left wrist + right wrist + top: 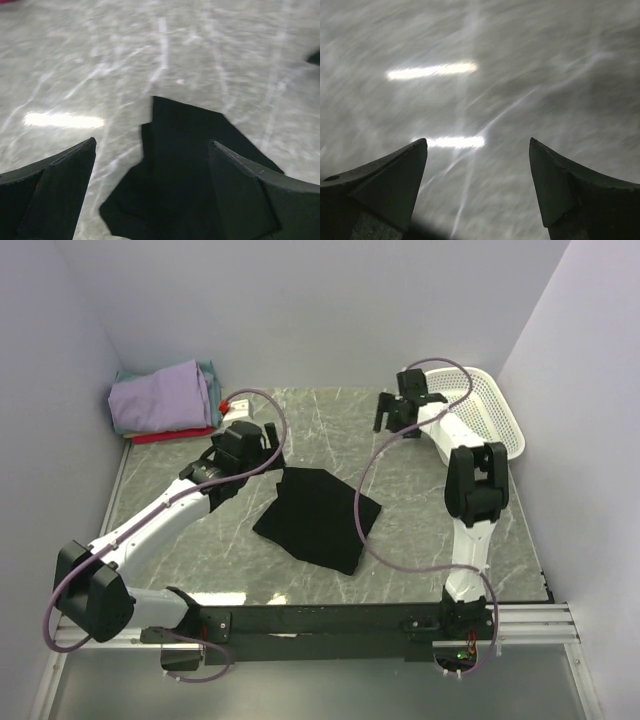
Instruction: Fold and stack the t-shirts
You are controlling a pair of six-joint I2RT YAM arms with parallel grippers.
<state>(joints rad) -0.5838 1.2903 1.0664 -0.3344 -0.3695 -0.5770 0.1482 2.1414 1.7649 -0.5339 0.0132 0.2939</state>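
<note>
– Black t-shirt point(318, 515): where do we place it?
– We see it lying flat on the grey marbled table point(420, 530), near the middle. It is folded into a rough four-sided shape and turned like a diamond. In the left wrist view the black t-shirt point(190, 165) fills the lower middle, its layered edges showing at the top.
– And the other shirts?
– We find them stacked in the far left corner: a lavender shirt point(160, 395) on top, a teal shirt point(209, 373) peeking out behind it, a red shirt point(175, 436) at the bottom. The stack sits well apart from the black one.
– What do we say of the left gripper point(268, 452)?
– It hovers just beside the shirt's far left edge, fingers spread wide with nothing between them. From its own camera the left gripper point(152, 145) looks down on cloth and bare table, touching neither as far as we can tell.
– And the right gripper point(388, 418)?
– We see it at the back right, near the white mesh basket point(497, 410), well apart from every shirt. Its own view is blurred, yet the right gripper point(477, 142) plainly has its fingers released and parted over bare table, grasping nothing.
</note>
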